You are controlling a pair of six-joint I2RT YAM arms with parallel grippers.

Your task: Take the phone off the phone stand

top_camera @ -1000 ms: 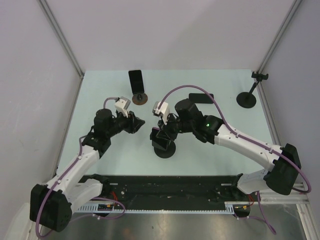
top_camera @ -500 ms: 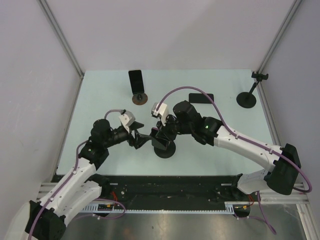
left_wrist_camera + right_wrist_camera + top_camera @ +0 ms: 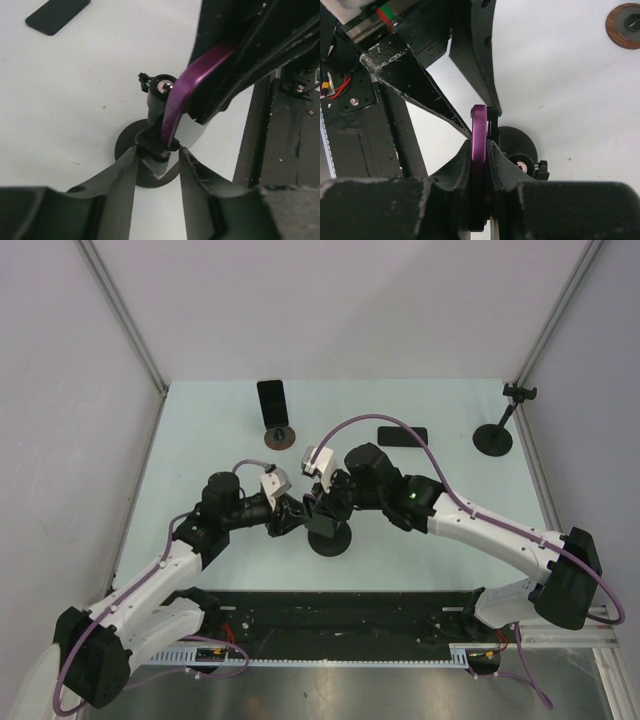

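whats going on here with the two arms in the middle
The right pincer is shut on the purple phone, which sits in the black stand at mid-table. The left pincer is open, its fingers either side of the stand's holder, probably to steady it. As far as I can tell, the phone is not yet out of the stand.

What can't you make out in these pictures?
- Left wrist view: the purple phone shows only its edge; the right hand hides the rest.
- Top view: the right hand and the left hand hide where the phone meets the phone stand.
- Right wrist view: the wooden disc is cut off by the corner.
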